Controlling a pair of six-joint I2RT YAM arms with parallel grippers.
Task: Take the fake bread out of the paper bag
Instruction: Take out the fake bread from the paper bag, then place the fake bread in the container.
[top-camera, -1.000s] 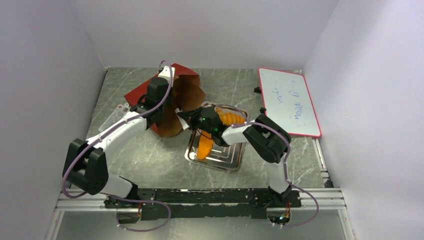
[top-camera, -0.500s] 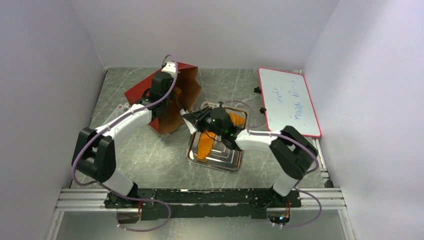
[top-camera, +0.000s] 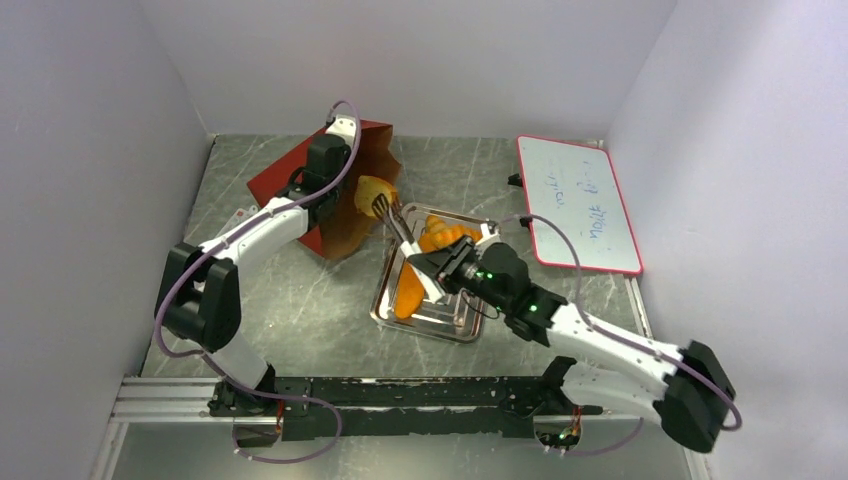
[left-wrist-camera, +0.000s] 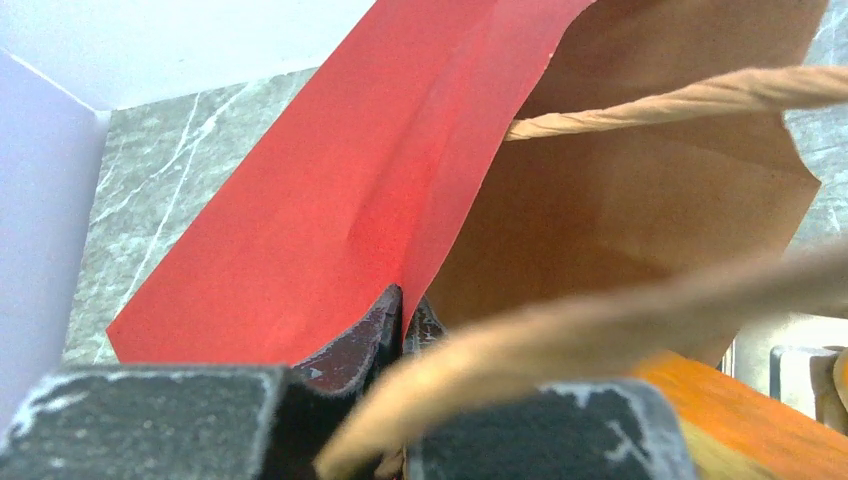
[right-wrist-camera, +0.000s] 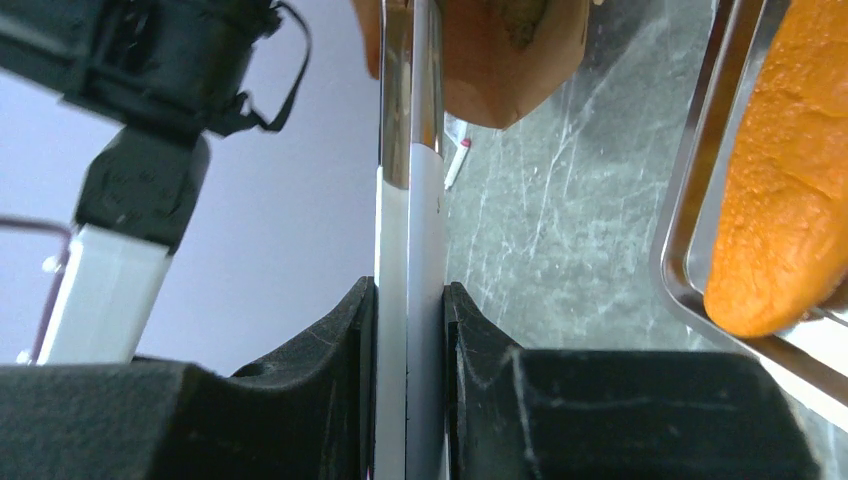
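At the mouth of the paper bag (top-camera: 288, 178), one fake bread (top-camera: 374, 189) rides the tip of a metal utensil (top-camera: 395, 228) pinched in the right gripper (right-wrist-camera: 408, 300); the left gripper (left-wrist-camera: 402, 305) is pressed together on the bag's rim, and more pastries lie in the tray (top-camera: 470, 325) on the tabletop (top-camera: 300, 310)

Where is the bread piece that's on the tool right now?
Top view: the bread is at the tool's tip, at the right side of the bag's mouth, just beyond the tray's far-left corner.
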